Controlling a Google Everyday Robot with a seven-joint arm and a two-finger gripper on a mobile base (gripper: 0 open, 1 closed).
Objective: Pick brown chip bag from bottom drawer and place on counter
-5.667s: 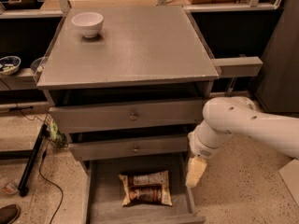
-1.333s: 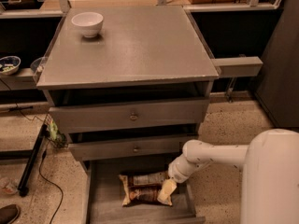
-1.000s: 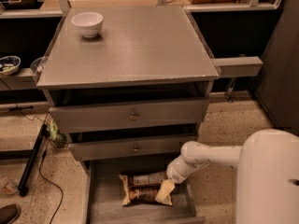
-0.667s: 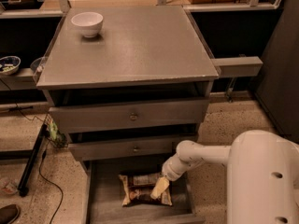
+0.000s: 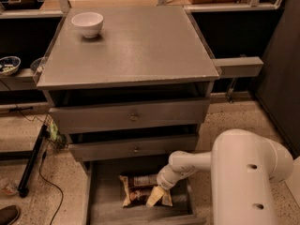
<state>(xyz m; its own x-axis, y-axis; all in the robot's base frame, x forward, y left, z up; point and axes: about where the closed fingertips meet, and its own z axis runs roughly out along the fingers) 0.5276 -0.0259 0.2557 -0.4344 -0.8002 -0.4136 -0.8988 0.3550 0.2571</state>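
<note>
Starting at the gripper [image 5: 156, 197]: down inside the bottom drawer [image 5: 101, 205], cream tip right over the right end of the brown chip bag [image 5: 135, 191]. Looks to be touching the bag, or maybe just above it, hard to call from this angle. Can't tell how far open, or whether gripping anything at all. Bag lying flat on the drawer floor, roughly centred, long side running left to right, dark band across the middle. Drawer pulled out, lowest of three. Coming in from the right, the fat white arm [image 5: 243, 177], filling the lower right corner. Above, the middle drawer [image 5: 136, 149] and top drawer [image 5: 133, 117], each with a small round knob in the centre. Up top, the grey counter [image 5: 140, 50], with a white bowl [image 5: 87, 23] near the back left corner. Off to the far left, another small bowl [image 5: 8, 64] on a lower shelf.
</note>
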